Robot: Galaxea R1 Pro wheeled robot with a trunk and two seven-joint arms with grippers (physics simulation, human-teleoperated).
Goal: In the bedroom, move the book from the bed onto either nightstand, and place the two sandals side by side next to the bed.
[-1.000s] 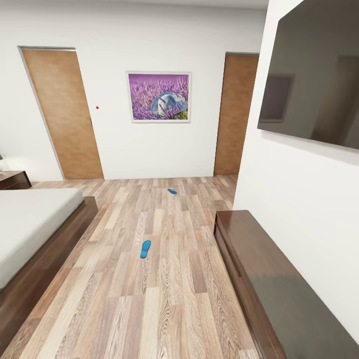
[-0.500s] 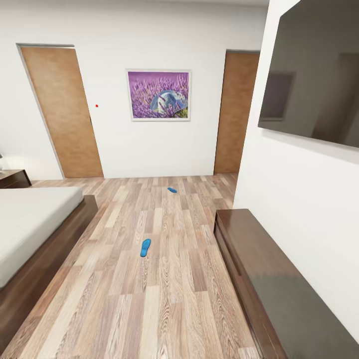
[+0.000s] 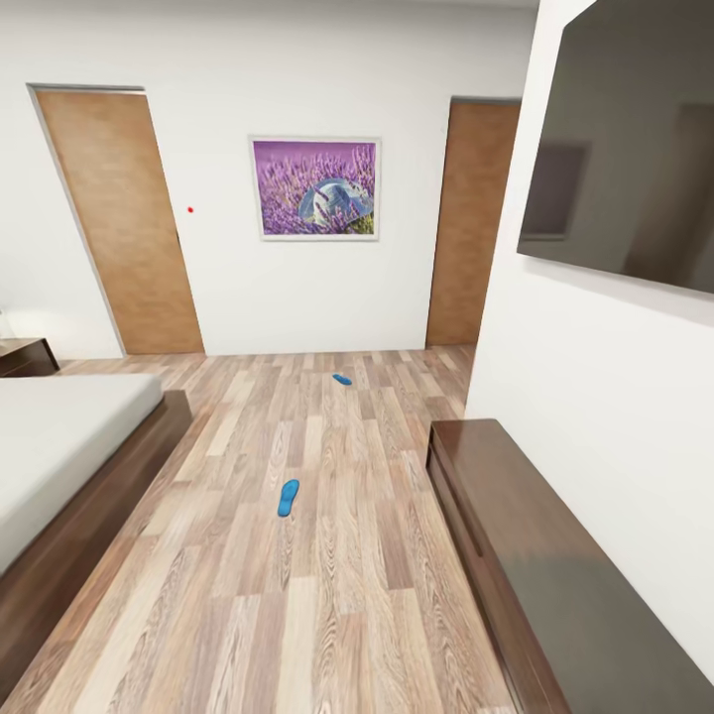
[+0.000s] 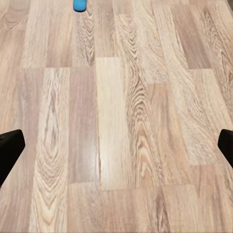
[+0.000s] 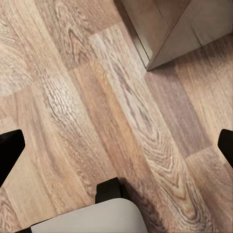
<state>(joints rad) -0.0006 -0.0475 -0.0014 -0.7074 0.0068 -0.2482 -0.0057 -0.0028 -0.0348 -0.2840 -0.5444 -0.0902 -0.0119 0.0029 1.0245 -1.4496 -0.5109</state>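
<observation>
- Two grippers hang low over the plank floor (image 3: 327,595). In the left wrist view the left gripper (image 4: 116,145) has dark fingertips (image 4: 9,150) at both edges of the picture, so its jaws stand wide apart with bare floor between them and nothing held.
- Right gripper (image 5: 116,145): fingertips likewise at both picture edges, jaws wide and empty, over floor just beside the near corner of the dresser (image 5: 174,24); part of the robot's base (image 5: 92,213) shows below it.
- Near sandal (image 3: 289,496): flat on the floor ahead, between the bed (image 3: 59,446) at left and the dresser at right, its long axis running nearly straight away from the robot. Its blue end (image 4: 80,4) lies ahead of the left jaws along the fingers, well apart from them; the left arm is judged the nearer.
- Far sandal (image 3: 342,379): well apart from the first, deeper in the room near the back wall, turned at a slant.
- Nightstand (image 3: 25,355): beyond the bed at far left.
- Book: cannot be made out on the visible stretch of mattress.
</observation>
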